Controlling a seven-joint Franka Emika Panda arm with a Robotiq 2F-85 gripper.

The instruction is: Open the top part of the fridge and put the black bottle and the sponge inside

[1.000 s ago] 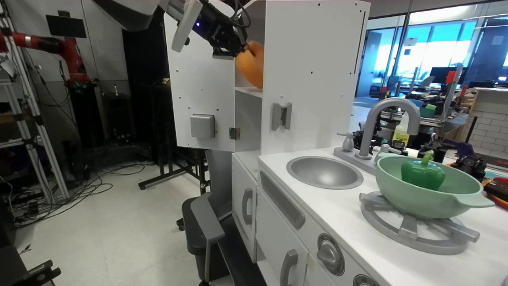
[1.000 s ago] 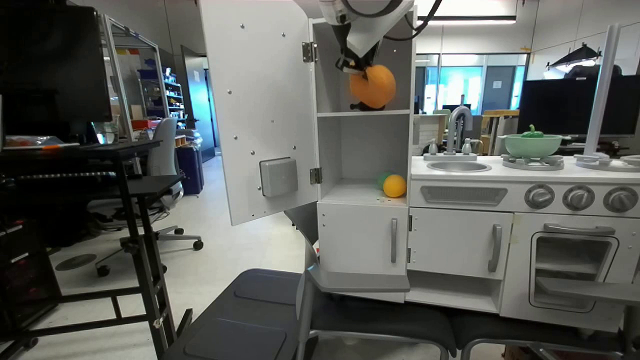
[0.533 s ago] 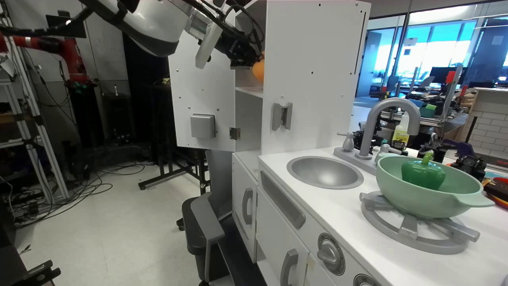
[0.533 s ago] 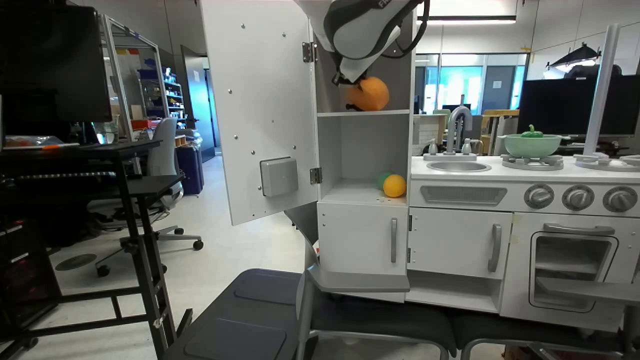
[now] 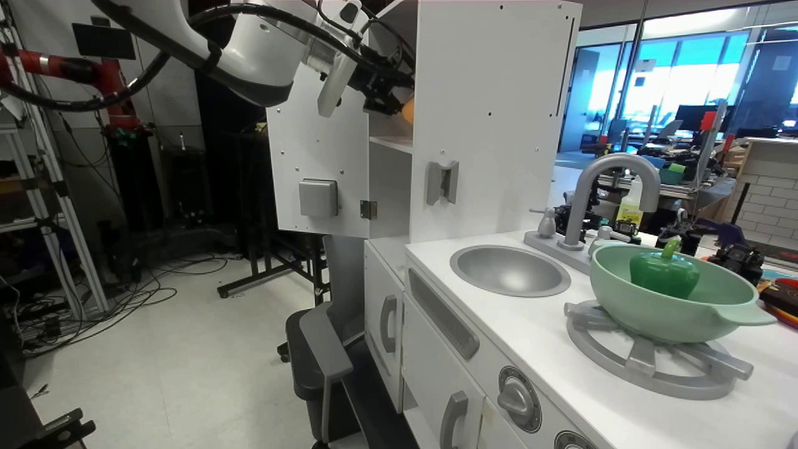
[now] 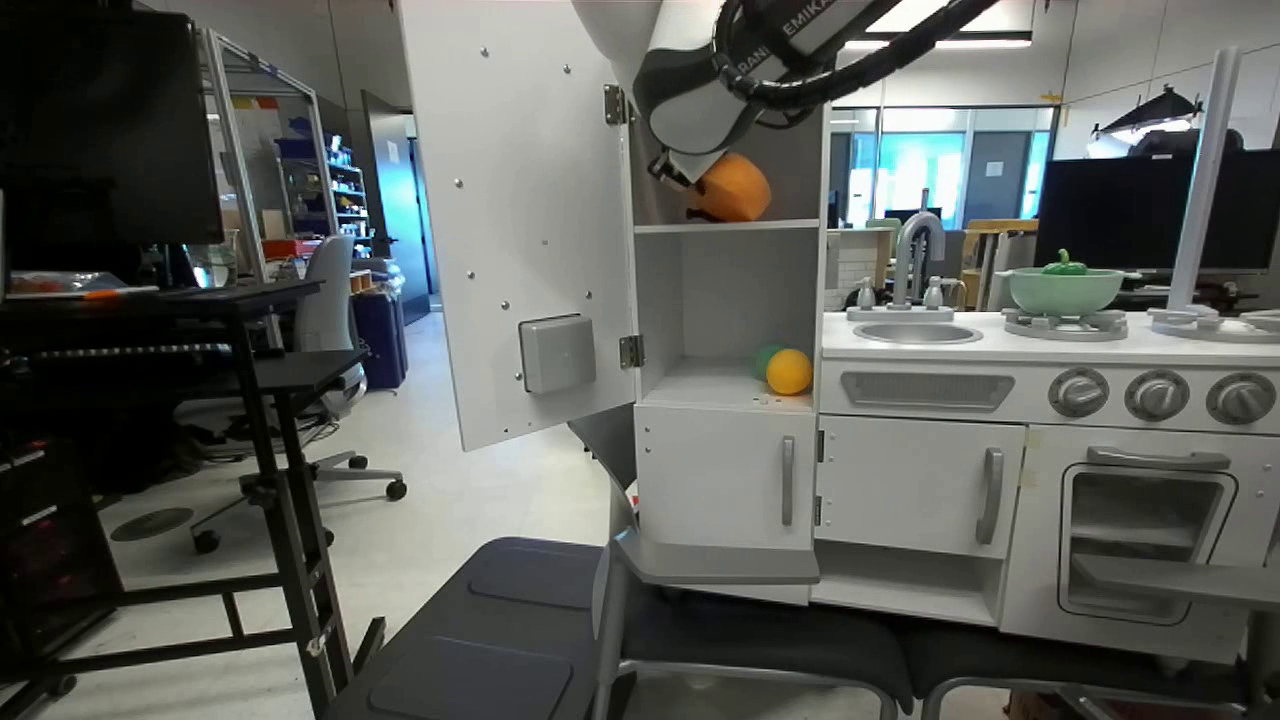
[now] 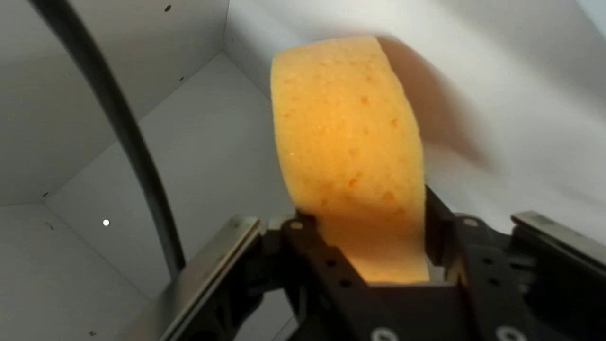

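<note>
Plainly, the gripper (image 7: 368,215) is opening around the sponge's near end: the fingers (image 7: 445,232) are on both sides of it, and most of it juts ahead of them. In an exterior view it is in the upper compartment (image 6: 800,180), beyond the gripper and just over the shelf (image 6: 785,226); whether it rests there I cannot tell. A dark shape (image 6: 703,214) at its lower edge is too small to identify. The top part of the fridge (image 6: 530,200) stands open beside the gripper, and a round yellow thing (image 6: 789,371) lies well below both gripper and shelf.
</note>
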